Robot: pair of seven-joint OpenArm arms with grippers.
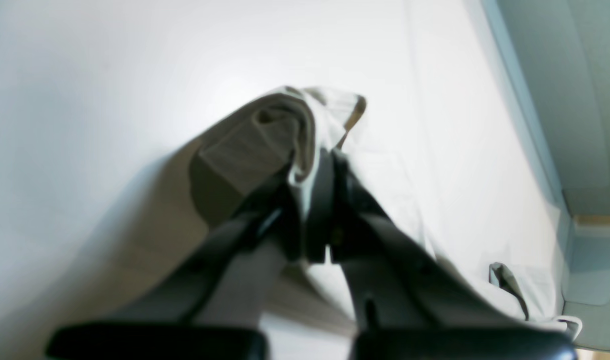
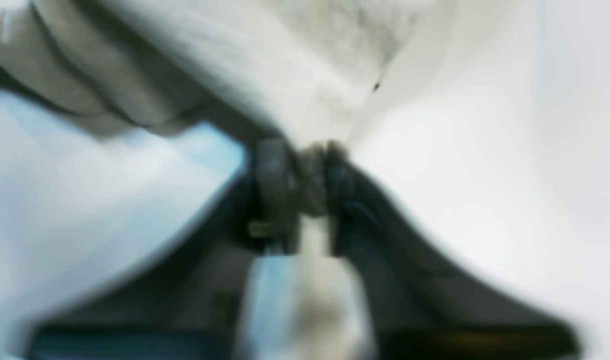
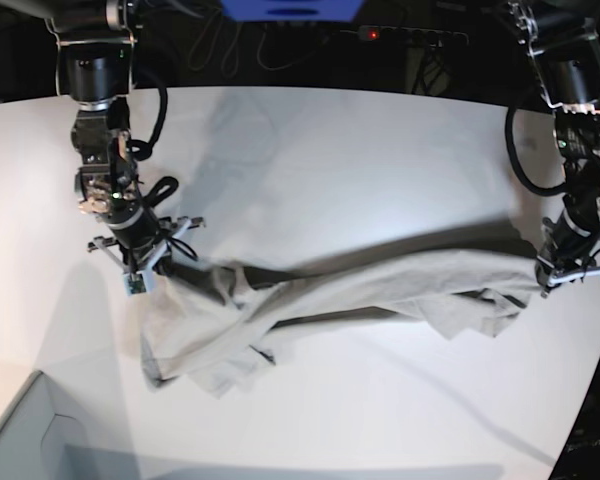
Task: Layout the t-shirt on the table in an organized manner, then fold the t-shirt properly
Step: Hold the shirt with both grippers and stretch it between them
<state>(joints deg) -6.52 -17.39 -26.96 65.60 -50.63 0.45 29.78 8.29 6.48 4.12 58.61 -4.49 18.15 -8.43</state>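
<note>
t-shirt (image 3: 310, 300) stretched – left gripper clamps it, right one is closing on it

Matt soft cloth t-shirt (image 3: 320, 300), smooth glossy white table (image 3: 380, 150)

Robot lab bench: two arms (image 3: 105, 150) were mounted over a bare white table (image 3: 360, 130), cables (image 3: 240, 45) and a lit power strip (image 3: 410, 35) behind.

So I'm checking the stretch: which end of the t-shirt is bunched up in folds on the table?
The end by the right gripper: the t-shirt piles in folds on the table there, while the end at the left gripper is drawn narrow.
</note>
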